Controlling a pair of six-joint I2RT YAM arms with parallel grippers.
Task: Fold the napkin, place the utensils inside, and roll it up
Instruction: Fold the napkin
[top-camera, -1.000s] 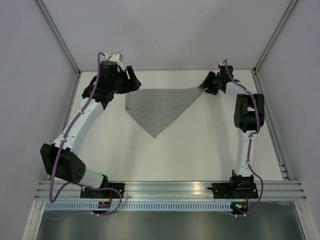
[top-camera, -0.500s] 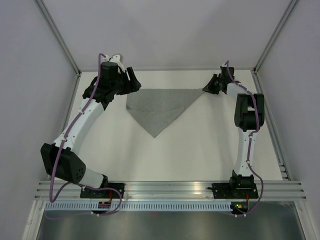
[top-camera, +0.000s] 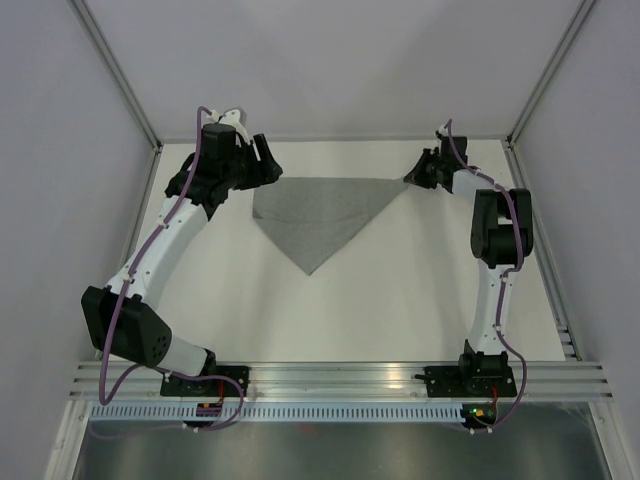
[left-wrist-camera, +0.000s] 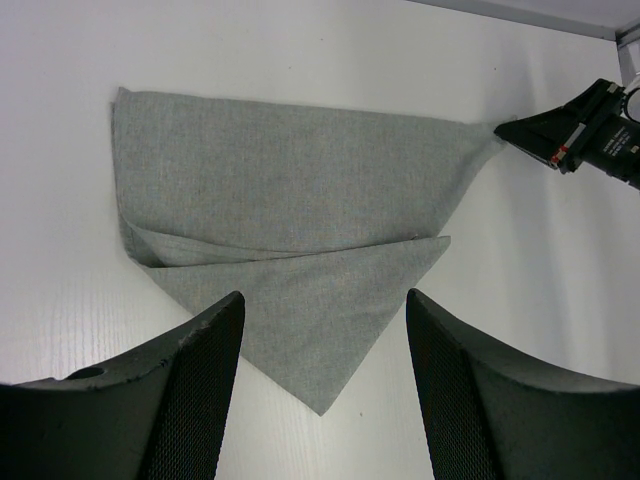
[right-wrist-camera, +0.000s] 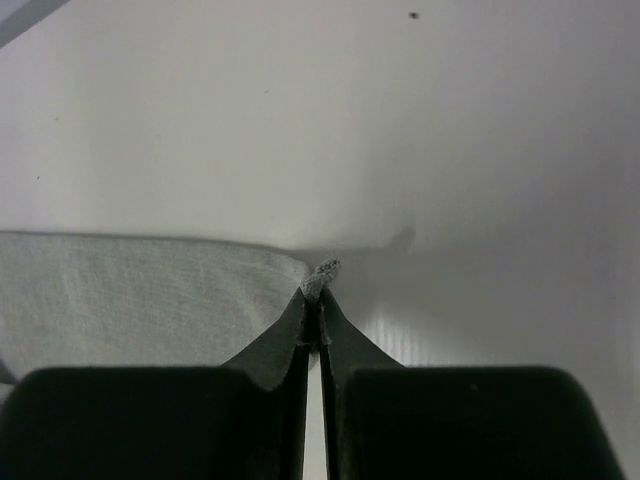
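Pinching the napkin (top-camera: 320, 215) by its far right corner, the right pincer (top-camera: 408, 177) has its fingers pressed tight together on a small tuft of grey cloth, and that tuft pokes out just past the tips in its own wrist view. From that corner the cloth's long straight edge runs away to the left, ending just beside the left pincer (top-camera: 268, 168). The napkin lies flat on the white table (top-camera: 400, 300), folded into a triangle whose point aims back toward the arm bases. Seen from the left wrist, a second layer shows as a slanting flap across the lower half, its tip not quite matching the edge beneath. The left pincer stands with its fingers (left-wrist-camera: 195, 380) wide apart and grips nothing, the cloth spread out ahead of it and between its tips.
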